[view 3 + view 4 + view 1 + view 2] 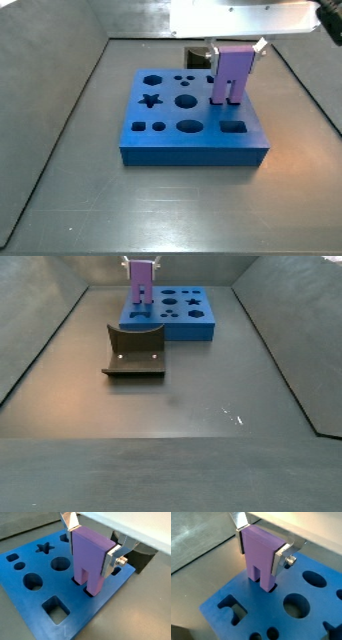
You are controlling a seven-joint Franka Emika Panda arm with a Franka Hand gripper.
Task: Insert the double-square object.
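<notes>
No readable markings

You'll find 0 letters, numbers or labels on the blue board [187, 140], the double-square object [90, 559], or the gripper [92, 542] clamping it.

Fixture [135, 353] beside blue board [187, 324]

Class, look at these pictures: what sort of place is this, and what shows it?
Probably a robot test enclosure: bare grey walls and floor, a dark L-shaped fixture, and a blue plastic board with shaped holes, where the gripper holds a tall lavender double-square block.
</notes>
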